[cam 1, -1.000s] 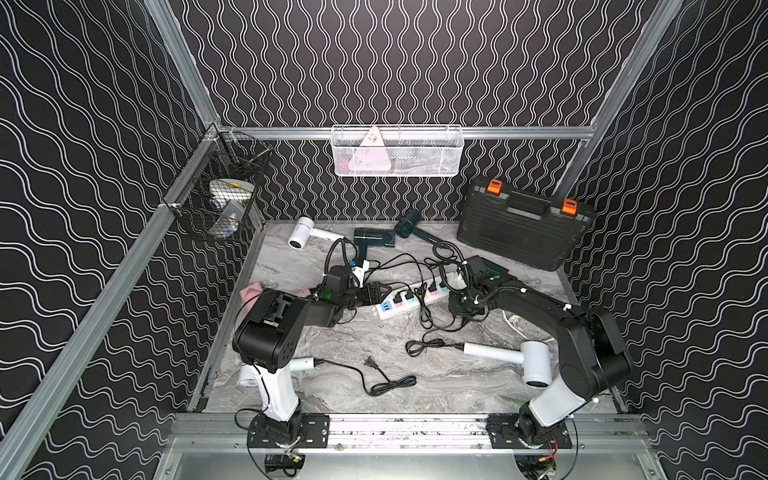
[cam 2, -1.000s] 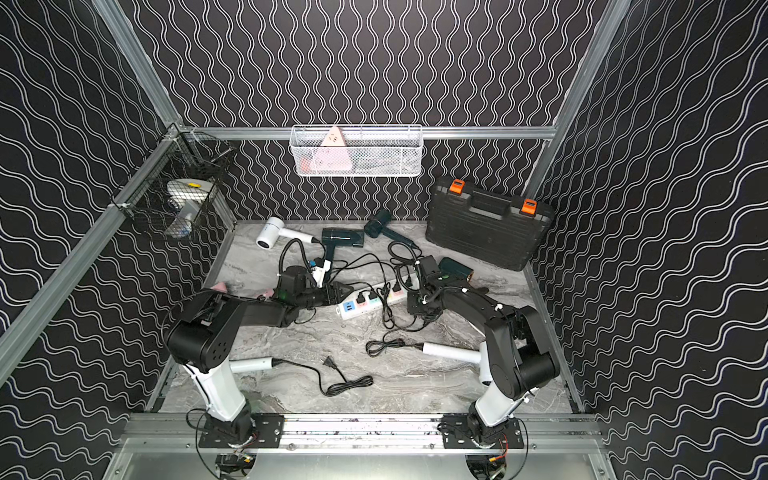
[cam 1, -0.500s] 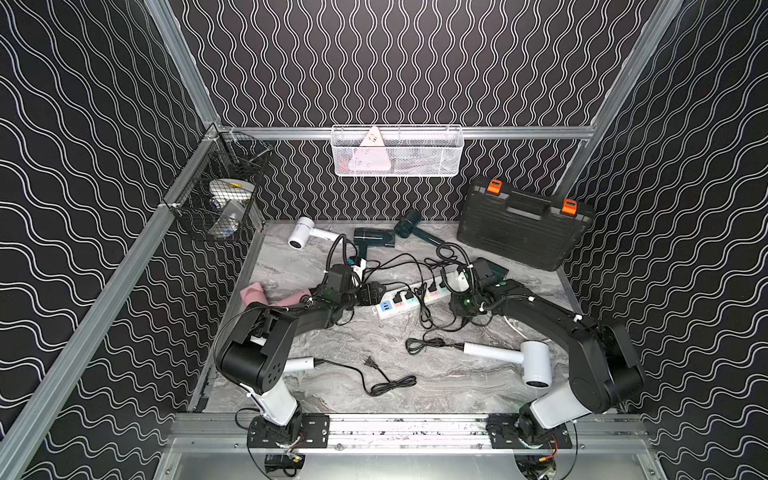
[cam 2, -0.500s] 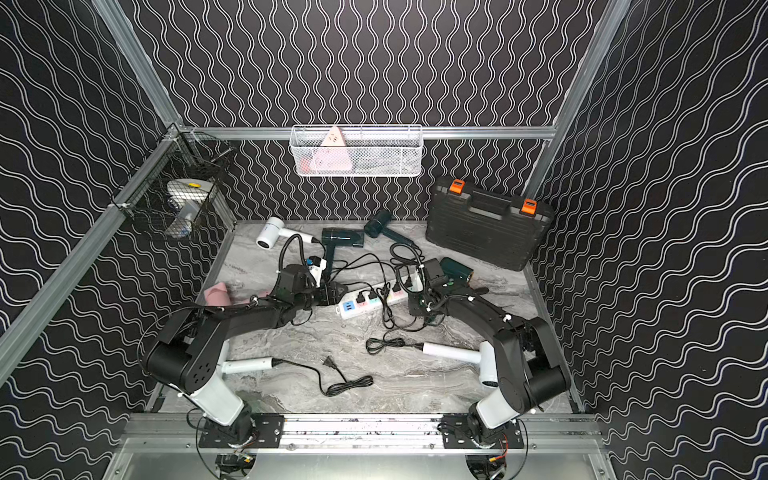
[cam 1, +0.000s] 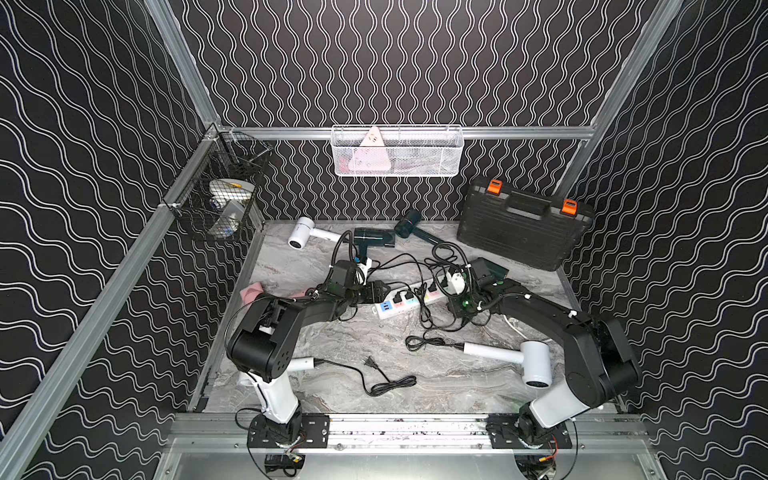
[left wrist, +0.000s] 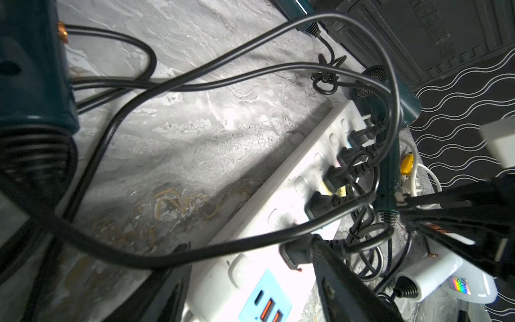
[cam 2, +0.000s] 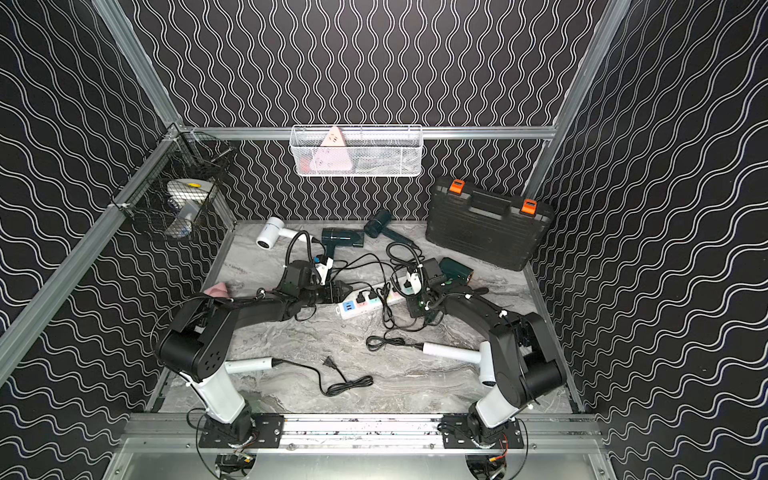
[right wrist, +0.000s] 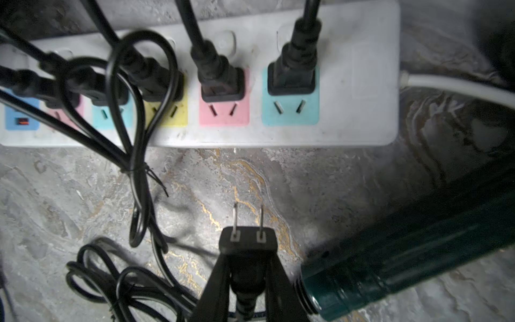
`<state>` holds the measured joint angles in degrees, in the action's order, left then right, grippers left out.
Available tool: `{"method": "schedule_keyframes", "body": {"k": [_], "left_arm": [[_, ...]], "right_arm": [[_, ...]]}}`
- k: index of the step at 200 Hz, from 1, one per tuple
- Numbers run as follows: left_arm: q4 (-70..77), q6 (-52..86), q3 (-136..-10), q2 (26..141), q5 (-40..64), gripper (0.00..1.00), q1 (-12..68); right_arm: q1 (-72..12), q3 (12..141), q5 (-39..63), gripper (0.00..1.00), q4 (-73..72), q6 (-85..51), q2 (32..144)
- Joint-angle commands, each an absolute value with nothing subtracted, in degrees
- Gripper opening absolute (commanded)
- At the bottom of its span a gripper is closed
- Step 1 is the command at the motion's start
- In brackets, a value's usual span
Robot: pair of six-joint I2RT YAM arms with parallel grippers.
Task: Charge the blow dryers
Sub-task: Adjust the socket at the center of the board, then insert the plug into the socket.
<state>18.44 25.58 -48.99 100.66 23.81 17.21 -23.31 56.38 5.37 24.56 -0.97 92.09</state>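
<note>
Right gripper [right wrist: 248, 278]: closed on a black plug [right wrist: 247, 242], prongs pointed at the power strip [right wrist: 348, 83].
Dark green dryer [right wrist: 404, 259]: laid just beside this gripper.
Left gripper [left wrist: 250, 284]: jaws held apart, straddling the strip's end; nothing gripped.

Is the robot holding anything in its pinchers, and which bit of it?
The right gripper pinches a black plug by its body, prongs free. The left gripper holds nothing.

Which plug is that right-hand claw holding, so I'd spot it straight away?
Find the long white power strip with coloured sockets mid-table. Just short of it, the right gripper pinches a small black two-pin plug. Unlike its neighbours seated in the strip, this one hangs free, bare metal prongs pointing at the sockets.
</note>
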Motion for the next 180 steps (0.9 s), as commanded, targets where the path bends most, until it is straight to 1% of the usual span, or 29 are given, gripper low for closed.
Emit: {"method": "schedule_keyframes", "body": {"k": [1, 25, 47, 72, 99, 139, 163, 180], "left_arm": [[17.2, 24.9, -49.5, 97.6, 23.4, 0.74, 17.1], [17.0, 26.1, -50.3, 92.5, 22.0, 0.73, 17.2], [17.5, 27.5, -54.7, 92.9, 23.7, 0.74, 17.8], [13.4, 26.2, -65.8, 100.6, 28.8, 0.73, 18.7], [5.0, 23.8, -78.5, 110.3, 36.7, 0.70, 18.9], [-8.6, 19.6, -95.3, 122.7, 43.2, 0.67, 20.7], [-15.1, 18.4, -102.9, 129.4, 46.9, 0.67, 21.2], [-17.3, 17.8, -105.5, 132.1, 47.8, 0.71, 21.2]], "right_arm": [[-23.4, 57.6, 4.0, 0.00, 27.3, -0.2, 93.2], [-23.4, 58.6, 2.9, 0.00, 28.2, 0.1, 94.5], [-23.7, 58.6, 2.7, 0.00, 27.3, 0.0, 95.5], [-24.3, 58.9, 1.0, 0.00, 26.6, -0.1, 96.4], [-24.3, 57.8, -0.8, 0.00, 25.3, -0.5, 95.9], [-24.5, 56.5, 1.0, 0.00, 22.8, -0.3, 95.8], [-24.6, 56.4, 1.0, 0.00, 21.8, -0.1, 96.1], [-24.6, 56.7, 1.7, 0.00, 21.3, 0.2, 96.7]]}}
